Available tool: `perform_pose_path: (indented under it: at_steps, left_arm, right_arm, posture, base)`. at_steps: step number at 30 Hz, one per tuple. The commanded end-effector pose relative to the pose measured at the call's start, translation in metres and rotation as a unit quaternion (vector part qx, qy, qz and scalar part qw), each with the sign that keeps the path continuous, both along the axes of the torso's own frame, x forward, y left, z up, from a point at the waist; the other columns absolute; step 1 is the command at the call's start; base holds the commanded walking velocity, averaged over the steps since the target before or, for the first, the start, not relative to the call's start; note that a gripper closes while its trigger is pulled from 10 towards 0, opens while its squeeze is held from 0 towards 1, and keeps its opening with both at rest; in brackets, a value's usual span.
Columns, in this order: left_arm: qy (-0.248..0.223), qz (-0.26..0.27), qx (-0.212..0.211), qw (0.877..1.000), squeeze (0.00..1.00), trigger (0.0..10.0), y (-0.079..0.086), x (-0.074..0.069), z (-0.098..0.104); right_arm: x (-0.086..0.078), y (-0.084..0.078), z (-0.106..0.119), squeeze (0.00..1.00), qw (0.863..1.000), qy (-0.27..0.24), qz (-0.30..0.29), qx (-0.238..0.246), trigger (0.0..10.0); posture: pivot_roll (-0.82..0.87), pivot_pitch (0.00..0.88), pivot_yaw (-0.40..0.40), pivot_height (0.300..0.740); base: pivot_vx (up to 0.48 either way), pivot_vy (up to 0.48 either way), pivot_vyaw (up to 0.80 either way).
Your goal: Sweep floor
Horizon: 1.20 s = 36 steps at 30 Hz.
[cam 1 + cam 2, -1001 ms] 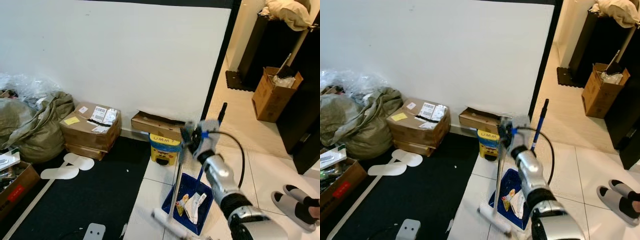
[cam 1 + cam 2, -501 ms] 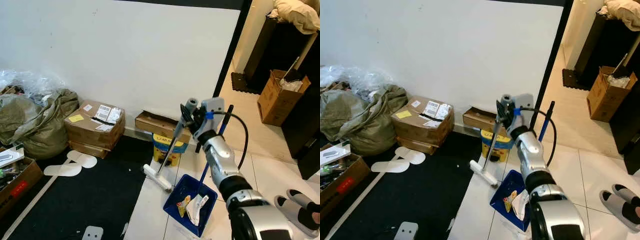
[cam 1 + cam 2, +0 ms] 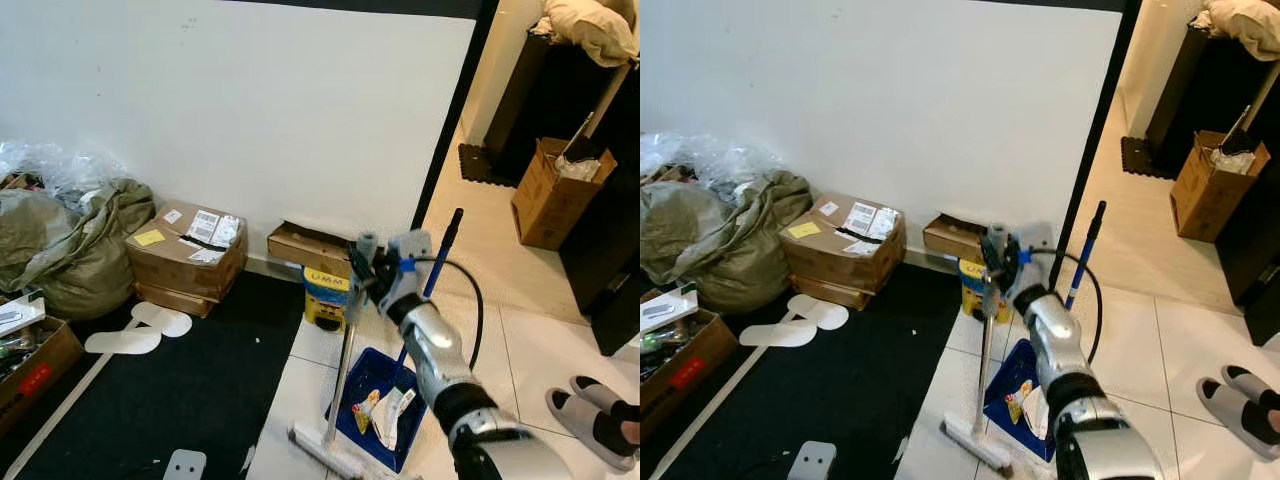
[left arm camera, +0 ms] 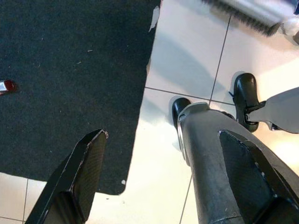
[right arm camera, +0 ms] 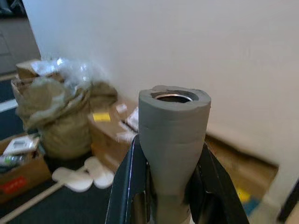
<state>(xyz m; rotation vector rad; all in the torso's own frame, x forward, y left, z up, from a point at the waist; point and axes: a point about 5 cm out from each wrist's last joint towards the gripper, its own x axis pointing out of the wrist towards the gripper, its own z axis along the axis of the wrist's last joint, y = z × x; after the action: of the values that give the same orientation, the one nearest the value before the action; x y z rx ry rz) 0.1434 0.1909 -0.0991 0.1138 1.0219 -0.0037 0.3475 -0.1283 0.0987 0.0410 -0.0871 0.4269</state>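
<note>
My right gripper point(image 3: 366, 274) is shut on the grey foam grip of a broom point(image 3: 341, 362), which stands almost upright. Its metal pole runs down to the white brush head point(image 3: 322, 449) resting on the white tiles. Right beside the head lies a blue dustpan point(image 3: 375, 405) holding crumpled paper scraps, its blue-black handle point(image 3: 443, 252) rising behind my arm. In the right wrist view the grey grip point(image 5: 174, 140) sits clamped between both black fingers point(image 5: 127, 186). My left gripper point(image 4: 154, 182) hangs open over the tiles beside the dark mat point(image 4: 70, 70).
Along the white wall sit cardboard boxes point(image 3: 184, 256), a flat box point(image 3: 310, 246), a yellow bin point(image 3: 328, 296) and stuffed bags point(image 3: 60, 235). White slippers point(image 3: 140, 330) lie on the black mat point(image 3: 170, 400). A person's slippered feet point(image 3: 590, 415) stand at the right. A doorway opens at the far right.
The broom swung from a raised slant back to near upright, and its head dropped from the mat edge onto the tiles beside the dustpan. My right gripper stayed at about the same height.
</note>
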Motion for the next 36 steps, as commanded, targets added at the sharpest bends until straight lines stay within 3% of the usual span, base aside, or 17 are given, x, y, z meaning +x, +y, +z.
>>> perform_pose_path:
  at_steps: [1,23,36]
  left_arm:
    - [0.0,0.0,0.001,1.0,0.0,10.0,0.001,0.0,0.0]
    - [0.001,-0.005,0.002,1.0,0.0,10.0,0.001,0.0,0.0]
    - [-0.008,-0.01,0.011,1.0,0.0,10.0,0.009,0.008,0.004]
  right_arm:
    - [-0.003,0.004,-0.004,0.0,1.0,0.001,0.006,-0.002,10.0]
    - [-0.016,0.003,-0.024,0.0,1.0,0.027,0.005,-0.006,10.0]
    - [-0.008,0.001,-0.008,0.0,1.0,0.0,0.0,0.001,10.0]
  posture:
    - [-0.07,0.0,-0.054,0.74]
    - [-0.08,0.0,-0.052,0.74]
    - [-0.07,0.0,-0.048,0.74]
  base:
    - [0.0,0.0,0.0]
    - [0.0,0.0,0.0]
    - [0.0,0.0,0.0]
